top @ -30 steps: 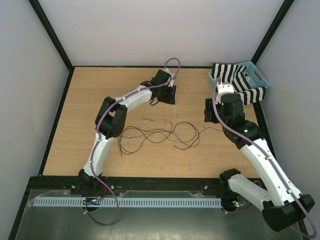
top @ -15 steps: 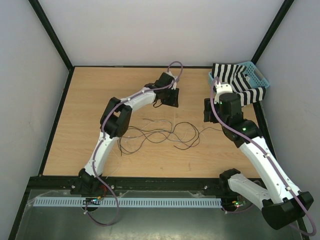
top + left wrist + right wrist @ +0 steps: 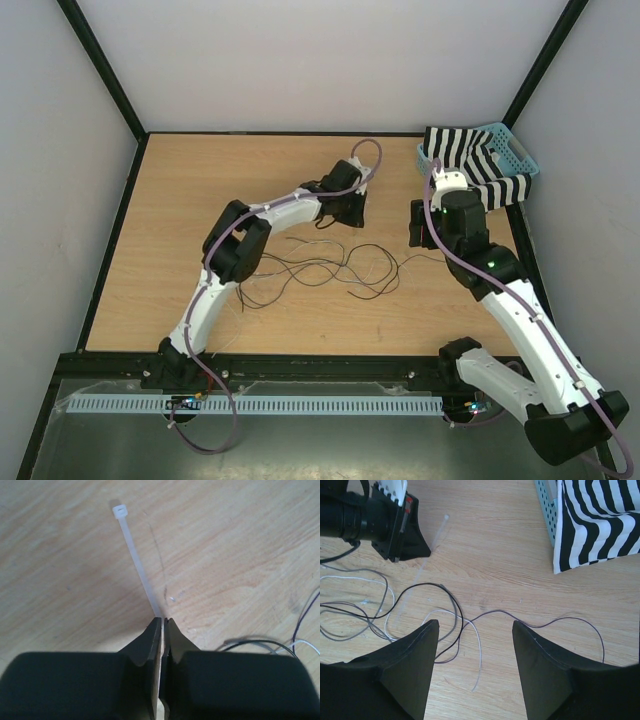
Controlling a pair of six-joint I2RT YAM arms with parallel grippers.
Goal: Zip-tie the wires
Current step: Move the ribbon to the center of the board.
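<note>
The wires (image 3: 320, 268) lie in loose black and pale loops on the wooden table, between the two arms. My left gripper (image 3: 347, 212) is just behind them, shut on the tail of a white zip tie (image 3: 135, 555). The tie sticks out forward from the left gripper (image 3: 163, 620), its head end free over the table. A few wire ends (image 3: 300, 625) show at that view's right edge. My right gripper (image 3: 475, 627) hangs open above the right end of the wires (image 3: 498, 611), holding nothing. It faces the left gripper (image 3: 395, 525) and the faint zip tie (image 3: 440, 530).
A light blue basket (image 3: 520, 152) with a black-and-white striped cloth (image 3: 480, 165) draped over it stands at the back right, close to the right arm. Black frame rails run along the table's edges. White walls enclose the table.
The left arm has swung right and slightly nearer, toward the wires. Its jaws have closed onto the zip tie. The right arm has hardly moved.
</note>
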